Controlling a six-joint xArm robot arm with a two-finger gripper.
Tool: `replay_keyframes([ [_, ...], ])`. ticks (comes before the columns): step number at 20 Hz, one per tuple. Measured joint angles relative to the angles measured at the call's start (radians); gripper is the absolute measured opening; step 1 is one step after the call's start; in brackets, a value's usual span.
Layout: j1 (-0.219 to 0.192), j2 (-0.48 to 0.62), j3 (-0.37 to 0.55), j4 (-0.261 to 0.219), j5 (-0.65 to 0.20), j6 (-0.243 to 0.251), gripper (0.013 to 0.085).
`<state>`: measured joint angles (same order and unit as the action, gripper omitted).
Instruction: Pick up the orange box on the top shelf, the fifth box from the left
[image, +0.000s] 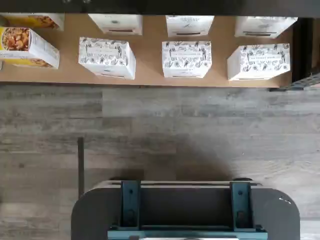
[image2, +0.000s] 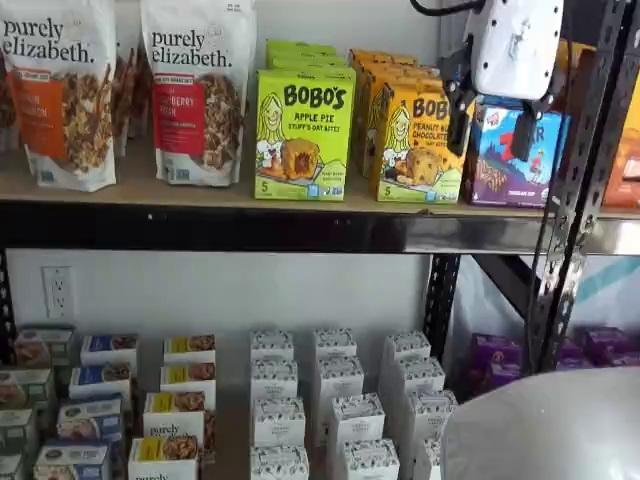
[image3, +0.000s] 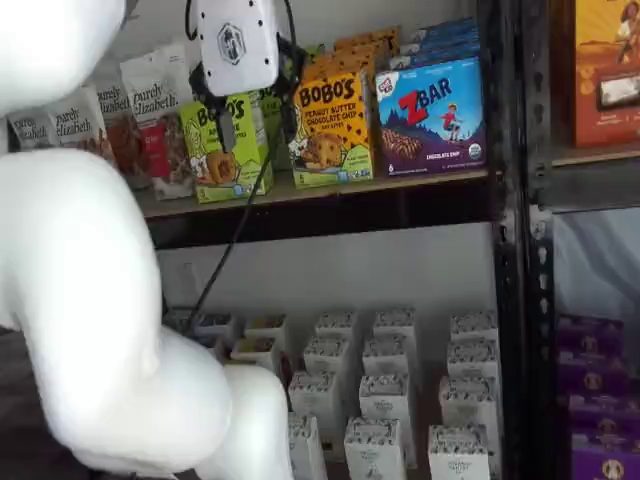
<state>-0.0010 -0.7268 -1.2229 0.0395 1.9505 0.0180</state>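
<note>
**Wrist view and both shelf views: gripper spread, nothing held, orange box on top shelf**

Wrist view: looks straight down. Low tan board (image: 150, 65) carries white patterned cartons (image: 186, 58) in rows and a yellow-fronted granola box (image: 27, 47) to one side. Grey wood-plank floor (image: 165, 130) in front of the board. Dark mount with teal brackets (image: 185, 210) shows at the frame edge. No fingers seen here; orange box not seen here.

Shelf view: gripper (image2: 490, 128) hangs from the upper edge, white body above, two black fingers (image2: 459, 130) pointing down with a plain gap between them. Nothing between the fingers. Orange box (image2: 415, 140) stands upright at the front of the top shelf (image2: 200, 190), between the green Apple Pie carton (image2: 302, 135) and the ZBar box (image2: 505, 160). One finger overlaps the orange box's edge in the picture; contact cannot be told. Purely Elizabeth bags (image2: 195, 90) stand further along. White cartons (image2: 335, 400) fill the lower level.

Shelf view: gripper (image3: 250, 125) sits in front of the green carton (image3: 222, 150), cable (image3: 235, 240) trailing down. Only one finger reads clearly from here. Orange box (image3: 333, 130) is upright beside the ZBar box (image3: 435, 115), apart from the fingers, more orange cartons lined behind it. White arm (image3: 90, 300) fills the near side.
</note>
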Motion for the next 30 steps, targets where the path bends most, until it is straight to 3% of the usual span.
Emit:
replay_keyframes([
  [8, -0.011, 0.011, -0.010, 0.015, 0.018, -0.005, 0.0850],
  [14, -0.015, 0.026, -0.003, 0.021, -0.012, -0.008, 0.0850],
  [18, -0.039, 0.059, -0.010, 0.036, -0.041, -0.027, 0.0850],
  [21, -0.078, 0.082, -0.015, 0.075, -0.075, -0.055, 0.0850],
  [30, -0.098, 0.153, -0.032, 0.048, -0.242, -0.095, 0.0850],
])
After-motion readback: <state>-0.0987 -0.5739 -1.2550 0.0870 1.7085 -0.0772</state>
